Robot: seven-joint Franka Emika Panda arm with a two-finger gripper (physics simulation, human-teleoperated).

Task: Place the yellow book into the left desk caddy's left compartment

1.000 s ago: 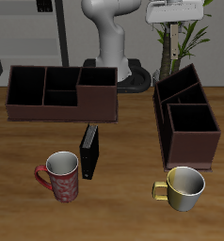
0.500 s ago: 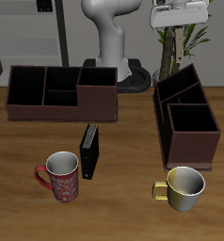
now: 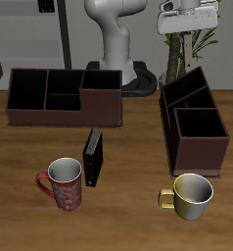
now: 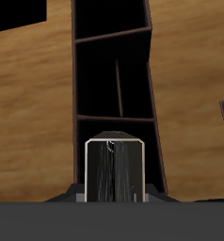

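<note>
Book (image 4: pixel 114 172) is pinched in your claw (image 3: pixel 190 14), lifted high over the right caddy, near the tabletop's back edge. Pick done; lowering into the left caddy's left compartment and release remain. Wrist view: the caddy's compartments show nothing inside. Other caddy (image 3: pixel 65 96) also looks empty. Black book (image 3: pixel 94 157) untouched mid-tabletop.

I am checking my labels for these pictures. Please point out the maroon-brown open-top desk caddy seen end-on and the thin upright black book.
maroon-brown caddy (image 3: pixel 202 157), exterior view, near end wall.
black book (image 3: pixel 92 162), exterior view, facing side.
</note>
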